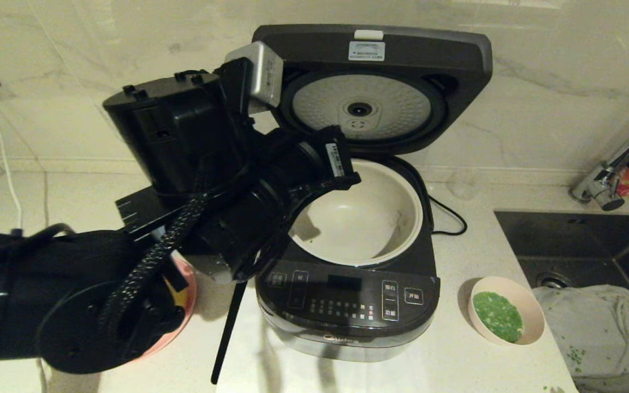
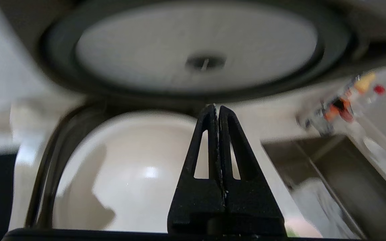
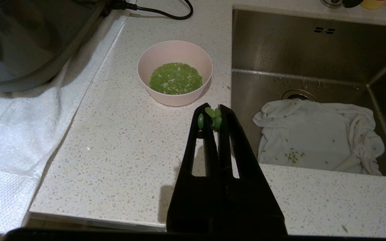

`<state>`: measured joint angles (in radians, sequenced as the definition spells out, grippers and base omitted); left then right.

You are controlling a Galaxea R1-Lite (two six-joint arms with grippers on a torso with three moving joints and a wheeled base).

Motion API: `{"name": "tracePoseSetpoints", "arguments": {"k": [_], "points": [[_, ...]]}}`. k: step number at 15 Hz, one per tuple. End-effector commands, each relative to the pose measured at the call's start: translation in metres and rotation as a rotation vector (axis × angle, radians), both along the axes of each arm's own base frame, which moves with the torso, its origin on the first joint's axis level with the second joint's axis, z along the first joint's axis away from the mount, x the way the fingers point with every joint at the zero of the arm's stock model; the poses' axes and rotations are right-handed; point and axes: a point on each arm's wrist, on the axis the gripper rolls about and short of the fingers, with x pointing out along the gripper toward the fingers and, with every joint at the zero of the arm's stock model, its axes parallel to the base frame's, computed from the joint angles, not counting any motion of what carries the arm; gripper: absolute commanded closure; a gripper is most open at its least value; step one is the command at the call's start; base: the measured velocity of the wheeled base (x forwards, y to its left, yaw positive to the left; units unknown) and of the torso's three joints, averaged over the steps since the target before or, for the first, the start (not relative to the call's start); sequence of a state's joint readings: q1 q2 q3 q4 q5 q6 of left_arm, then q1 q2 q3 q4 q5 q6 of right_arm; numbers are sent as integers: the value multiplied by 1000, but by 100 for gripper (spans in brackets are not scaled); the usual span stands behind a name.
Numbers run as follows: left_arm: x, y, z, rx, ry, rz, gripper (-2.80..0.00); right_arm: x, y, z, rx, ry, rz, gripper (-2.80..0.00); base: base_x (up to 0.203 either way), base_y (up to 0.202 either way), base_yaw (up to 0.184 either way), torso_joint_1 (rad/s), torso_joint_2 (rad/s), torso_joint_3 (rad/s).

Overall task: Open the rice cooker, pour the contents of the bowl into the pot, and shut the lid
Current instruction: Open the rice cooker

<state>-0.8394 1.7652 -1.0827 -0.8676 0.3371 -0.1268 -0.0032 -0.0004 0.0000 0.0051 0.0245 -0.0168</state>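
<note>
The left arm is being held raised over the left part of the counter, in front of the open rice cooker. In the left wrist view the left claw is being kept closed on nothing, its fingertips pressed together and pointing over the pot toward the underside of the lid.

The rice cooker is being carried on a white cloth spread near the counter's front edge, with its glossy control panel turned to the front. The cream-white pot is sitting inside it, uncovered. Behind it the lid is standing upright on its hinge, with the dimpled silver disc being shown forward.

The bowl is resting on the counter to the right of the cooker, apart from it and just beside the sink's left rim. The green contents are lying inside it.

In the right wrist view the right claw is being held above the counter's front edge, near the bowl, with its fingers closed and a few green bits sticking at the tips. A crumpled white rag is lying in the sink, and a tap is standing at the far right corner.
</note>
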Motion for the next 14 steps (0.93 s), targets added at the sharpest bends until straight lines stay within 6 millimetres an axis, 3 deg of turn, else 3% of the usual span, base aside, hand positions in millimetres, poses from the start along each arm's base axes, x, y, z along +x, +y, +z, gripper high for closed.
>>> {"name": "tracePoseSetpoints", "arguments": {"k": [1, 5, 8, 12, 14], "points": [[19, -20, -10, 18, -21, 12, 0, 0, 0, 0, 0, 0, 0, 0, 0, 0, 0, 0, 0, 0], [41, -34, 2, -17, -81, 37, 0, 0, 0, 0, 0, 0, 0, 0, 0, 0, 0, 0, 0, 0], [44, -35, 2, -14, -88, 44, 0, 0, 0, 0, 0, 0, 0, 0, 0, 0, 0, 0, 0, 0], [81, -47, 5, -27, -171, 102, 0, 0, 0, 0, 0, 0, 0, 0, 0, 0, 0, 0, 0, 0], [82, -46, 5, -23, -172, 104, 0, 0, 0, 0, 0, 0, 0, 0, 0, 0, 0, 0, 0, 0]]}}
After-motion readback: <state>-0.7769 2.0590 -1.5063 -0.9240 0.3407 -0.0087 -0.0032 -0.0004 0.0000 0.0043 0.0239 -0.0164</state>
